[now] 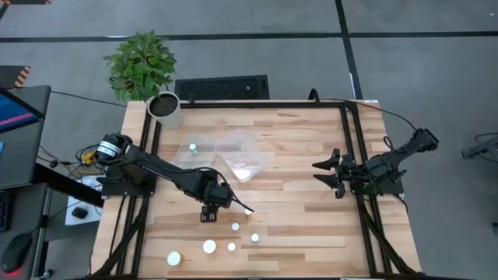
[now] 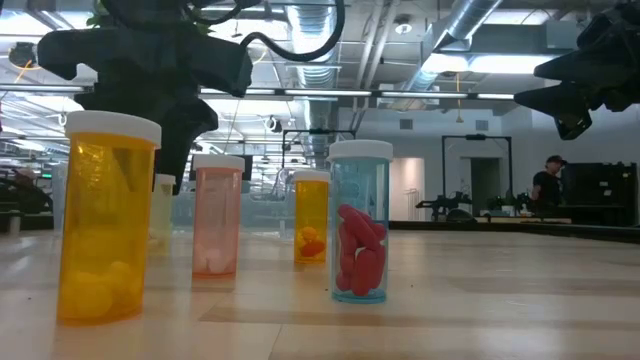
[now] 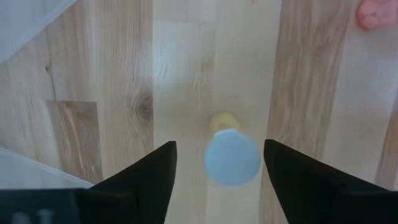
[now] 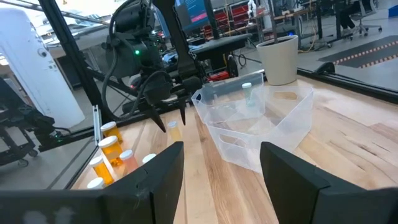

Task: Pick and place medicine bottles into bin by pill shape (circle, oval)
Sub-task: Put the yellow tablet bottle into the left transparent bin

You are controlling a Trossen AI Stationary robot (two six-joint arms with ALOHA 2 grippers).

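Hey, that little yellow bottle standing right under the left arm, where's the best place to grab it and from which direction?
Grip it just under the white cap, coming straight down. The yellow bottle stands upright between the open fingers of the left claw, its round cap facing up, so opposite sides of the narrow body probably suit best.

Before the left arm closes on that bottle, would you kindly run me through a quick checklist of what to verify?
1. Left gripper open, a finger on each side of the bottle: ok.
2. Bottle centred between the fingers: ok in the left wrist view; it sits slightly nearer one finger.
3. Fingers low enough to grip the body, not just the cap: cannot tell.
4. Neighbouring bottles clear of the fingers: ok; the nearest one stands apart in the high view.
5. Clear bins unobstructed: ok.
6. Right gripper out of the way, open at the table's right side: ok.
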